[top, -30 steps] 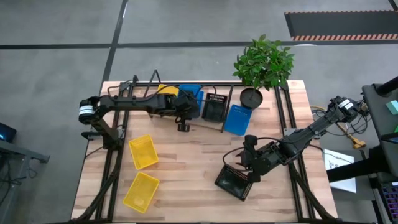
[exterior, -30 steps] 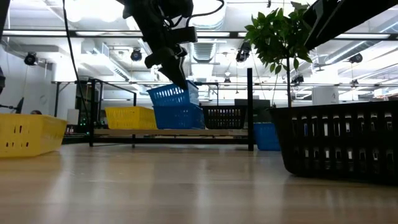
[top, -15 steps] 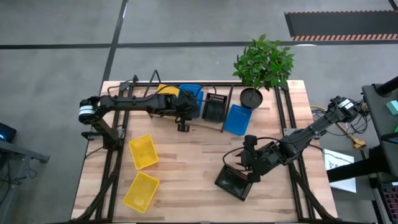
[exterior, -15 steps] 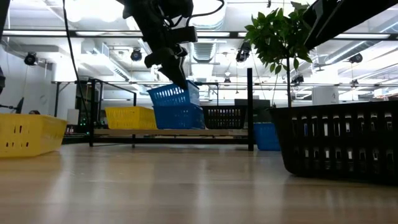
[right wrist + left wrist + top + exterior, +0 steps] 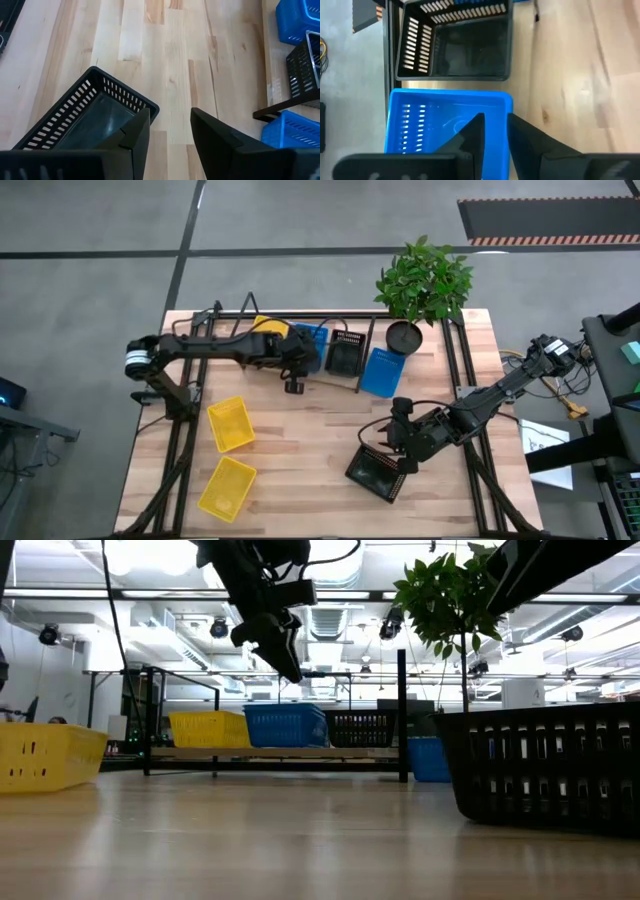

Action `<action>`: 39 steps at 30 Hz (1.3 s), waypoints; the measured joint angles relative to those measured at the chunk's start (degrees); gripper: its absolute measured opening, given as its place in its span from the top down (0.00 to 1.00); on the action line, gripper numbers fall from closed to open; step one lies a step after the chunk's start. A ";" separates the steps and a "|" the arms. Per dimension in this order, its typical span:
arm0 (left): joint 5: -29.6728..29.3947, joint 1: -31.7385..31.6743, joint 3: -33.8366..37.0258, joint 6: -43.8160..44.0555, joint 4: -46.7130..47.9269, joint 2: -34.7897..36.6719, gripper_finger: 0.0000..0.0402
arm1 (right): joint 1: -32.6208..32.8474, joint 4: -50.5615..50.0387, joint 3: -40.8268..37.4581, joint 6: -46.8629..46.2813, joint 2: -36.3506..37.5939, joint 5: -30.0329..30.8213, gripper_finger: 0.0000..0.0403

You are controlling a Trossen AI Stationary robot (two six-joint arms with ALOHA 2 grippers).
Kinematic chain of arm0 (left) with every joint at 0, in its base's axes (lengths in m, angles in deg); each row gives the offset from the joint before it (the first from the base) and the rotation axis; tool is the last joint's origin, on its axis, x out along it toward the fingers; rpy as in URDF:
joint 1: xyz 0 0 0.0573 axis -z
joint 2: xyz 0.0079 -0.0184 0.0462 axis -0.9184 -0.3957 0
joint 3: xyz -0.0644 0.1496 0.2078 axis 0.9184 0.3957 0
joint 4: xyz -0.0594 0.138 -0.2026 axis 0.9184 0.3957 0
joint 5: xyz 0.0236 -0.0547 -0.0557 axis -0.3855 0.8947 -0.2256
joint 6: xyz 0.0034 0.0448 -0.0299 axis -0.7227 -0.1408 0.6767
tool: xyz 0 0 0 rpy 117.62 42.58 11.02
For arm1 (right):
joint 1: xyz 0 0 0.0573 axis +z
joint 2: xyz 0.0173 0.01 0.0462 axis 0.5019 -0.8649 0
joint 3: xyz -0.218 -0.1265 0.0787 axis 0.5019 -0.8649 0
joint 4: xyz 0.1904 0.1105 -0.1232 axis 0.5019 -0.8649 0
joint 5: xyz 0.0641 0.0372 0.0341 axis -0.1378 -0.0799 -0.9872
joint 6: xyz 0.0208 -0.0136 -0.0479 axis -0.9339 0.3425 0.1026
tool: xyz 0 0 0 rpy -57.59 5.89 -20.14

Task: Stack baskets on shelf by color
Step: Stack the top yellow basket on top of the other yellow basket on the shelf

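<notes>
A blue basket sits level on the shelf, between a yellow basket and a black basket. My left gripper hangs open just above the blue basket's near wall, clear of it. At the table's near right a second black basket rests on the wood. My right gripper is part open, held well above that basket. My right gripper hovers clear of the black basket, slanting down.
Two yellow baskets lie on the table's left half. Another blue basket lies just right of the shelf, next to a black plant pot with a leafy plant. Bare wood lies between the arms.
My left gripper has let go of the blue basket. The basket had hung tilted on another blue basket on the shelf. It has dropped down level into that one. The gripper stays where it was, above it.
</notes>
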 joint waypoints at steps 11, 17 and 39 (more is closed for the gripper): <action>1.77 8.31 -0.10 7.28 4.20 5.07 0.84 | 0.00 0.81 0.00 -0.50 0.00 0.00 0.67; 1.86 13.12 2.63 10.39 3.66 5.88 0.84 | 0.00 2.58 -0.01 0.20 -0.07 0.00 0.69; 6.05 29.36 9.80 48.67 5.17 8.03 0.84 | 0.00 14.01 -3.87 11.24 -0.35 0.90 0.82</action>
